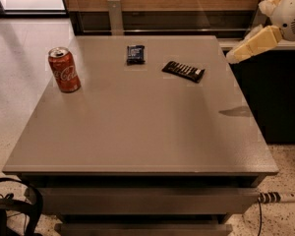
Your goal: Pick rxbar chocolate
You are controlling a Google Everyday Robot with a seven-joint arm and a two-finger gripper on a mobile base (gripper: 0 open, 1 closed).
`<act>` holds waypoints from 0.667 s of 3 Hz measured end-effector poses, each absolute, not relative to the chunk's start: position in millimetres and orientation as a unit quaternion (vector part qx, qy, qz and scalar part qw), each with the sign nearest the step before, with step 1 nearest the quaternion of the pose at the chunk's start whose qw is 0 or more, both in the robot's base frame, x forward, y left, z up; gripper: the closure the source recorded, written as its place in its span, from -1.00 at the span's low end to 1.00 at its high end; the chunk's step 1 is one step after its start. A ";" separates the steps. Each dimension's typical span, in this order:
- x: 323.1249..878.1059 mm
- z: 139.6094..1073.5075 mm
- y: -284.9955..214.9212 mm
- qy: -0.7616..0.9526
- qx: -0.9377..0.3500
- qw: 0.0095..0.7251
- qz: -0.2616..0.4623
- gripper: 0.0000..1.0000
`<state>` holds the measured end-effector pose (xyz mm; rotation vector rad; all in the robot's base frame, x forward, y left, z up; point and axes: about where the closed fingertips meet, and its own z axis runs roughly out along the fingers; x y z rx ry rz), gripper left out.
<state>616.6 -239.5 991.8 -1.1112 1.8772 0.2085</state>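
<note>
The rxbar chocolate lies flat on the far right part of the bench, near a dark blue packet and well apart from the red can at the left. The claw hangs beyond the bench's far right edge, apparently touching nothing; it is wide open.

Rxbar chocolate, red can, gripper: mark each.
rxbar chocolate [183,71]: camera view, middle of the black wrapper.
red can [64,70]: camera view, middle of its side.
gripper [236,54]: camera view, its tip, upper right, apart from the bar.
</note>
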 end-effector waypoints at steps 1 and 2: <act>616.8 991.6 -238.9 0.761 -0.451 0.457 0.085 -1.00; 651.0 977.8 -227.4 0.754 -0.455 0.460 0.116 -1.00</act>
